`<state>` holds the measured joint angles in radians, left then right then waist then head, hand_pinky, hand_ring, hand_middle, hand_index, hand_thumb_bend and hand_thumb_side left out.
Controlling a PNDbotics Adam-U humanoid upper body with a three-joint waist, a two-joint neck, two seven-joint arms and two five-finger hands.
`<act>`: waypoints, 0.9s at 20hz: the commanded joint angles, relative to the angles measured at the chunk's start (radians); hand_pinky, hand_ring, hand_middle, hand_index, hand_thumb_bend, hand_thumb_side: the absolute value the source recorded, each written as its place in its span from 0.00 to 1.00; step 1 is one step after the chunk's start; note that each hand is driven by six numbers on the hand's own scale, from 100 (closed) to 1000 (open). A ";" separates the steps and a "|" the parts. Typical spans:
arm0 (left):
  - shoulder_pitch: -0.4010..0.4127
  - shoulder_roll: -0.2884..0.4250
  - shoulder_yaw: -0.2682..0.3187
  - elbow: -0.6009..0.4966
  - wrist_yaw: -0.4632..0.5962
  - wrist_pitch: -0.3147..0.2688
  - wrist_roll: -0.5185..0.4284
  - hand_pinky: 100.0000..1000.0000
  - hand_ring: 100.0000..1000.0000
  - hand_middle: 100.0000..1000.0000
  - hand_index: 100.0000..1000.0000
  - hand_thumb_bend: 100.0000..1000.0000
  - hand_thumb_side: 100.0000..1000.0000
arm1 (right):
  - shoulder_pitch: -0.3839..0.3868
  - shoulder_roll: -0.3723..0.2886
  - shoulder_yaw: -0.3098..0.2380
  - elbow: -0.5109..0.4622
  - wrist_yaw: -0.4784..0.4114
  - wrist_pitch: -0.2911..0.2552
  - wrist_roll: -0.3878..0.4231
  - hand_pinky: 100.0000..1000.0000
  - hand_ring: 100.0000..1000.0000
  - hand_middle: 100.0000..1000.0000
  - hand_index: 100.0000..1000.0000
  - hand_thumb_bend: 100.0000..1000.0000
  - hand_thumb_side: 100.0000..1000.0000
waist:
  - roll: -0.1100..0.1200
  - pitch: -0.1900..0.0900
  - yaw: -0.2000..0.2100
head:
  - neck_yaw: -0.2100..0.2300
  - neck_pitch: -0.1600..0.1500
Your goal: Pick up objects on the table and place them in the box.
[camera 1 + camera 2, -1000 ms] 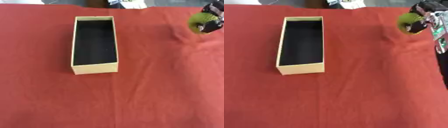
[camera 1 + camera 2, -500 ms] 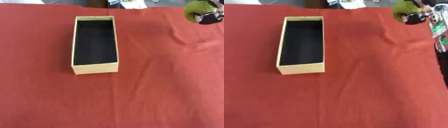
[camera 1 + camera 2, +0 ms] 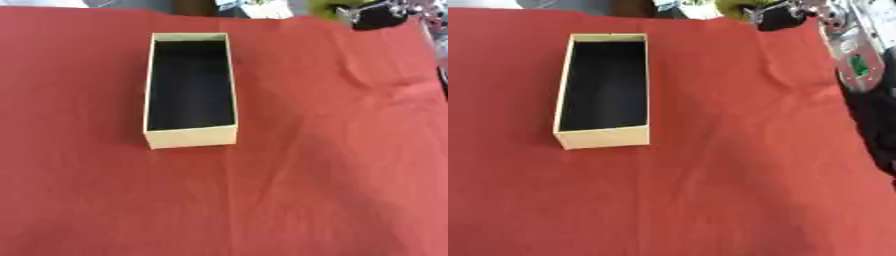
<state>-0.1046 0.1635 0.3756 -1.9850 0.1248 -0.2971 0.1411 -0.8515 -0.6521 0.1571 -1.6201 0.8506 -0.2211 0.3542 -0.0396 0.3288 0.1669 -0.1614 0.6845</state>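
My right hand (image 3: 779,14) grips a green ball (image 3: 735,7) high beyond the box (image 3: 605,138), up past its far right corner.

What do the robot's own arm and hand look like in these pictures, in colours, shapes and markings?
Only the right arm shows, best in the right eye view. The right hand at the top edge is black with silver parts. Behind it the forearm runs down the right side as a silver, metallic segment carrying a small green marking, and lower down the arm turns black. No left arm or hand appears in either view.
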 commanded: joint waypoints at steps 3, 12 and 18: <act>-0.005 0.018 -0.001 -0.015 0.004 0.004 -0.005 0.55 0.80 0.83 0.66 0.10 0.69 | -0.068 0.059 0.083 0.014 -0.080 -0.075 0.031 0.68 0.54 0.42 0.59 0.00 0.00 | 0.001 -0.025 0.003 | 0.005 0.002; -0.008 0.012 -0.004 -0.015 0.008 0.007 -0.008 0.55 0.80 0.83 0.66 0.11 0.69 | -0.089 0.201 0.139 0.136 -0.070 -0.068 0.022 0.67 0.54 0.42 0.59 0.00 0.00 | 0.005 -0.022 0.010 | 0.026 -0.004; -0.013 0.006 -0.006 -0.015 0.011 0.011 -0.012 0.55 0.80 0.84 0.66 0.11 0.69 | -0.092 0.298 0.141 0.190 0.014 0.009 -0.025 0.66 0.54 0.42 0.59 0.00 0.00 | 0.006 -0.016 0.017 | 0.025 -0.006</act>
<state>-0.1094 0.1589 0.3725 -1.9850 0.1327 -0.2875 0.1316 -0.9165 -0.3631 0.3032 -1.4292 0.8455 -0.2274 0.3392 -0.0390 0.3288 0.1839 -0.1359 0.6840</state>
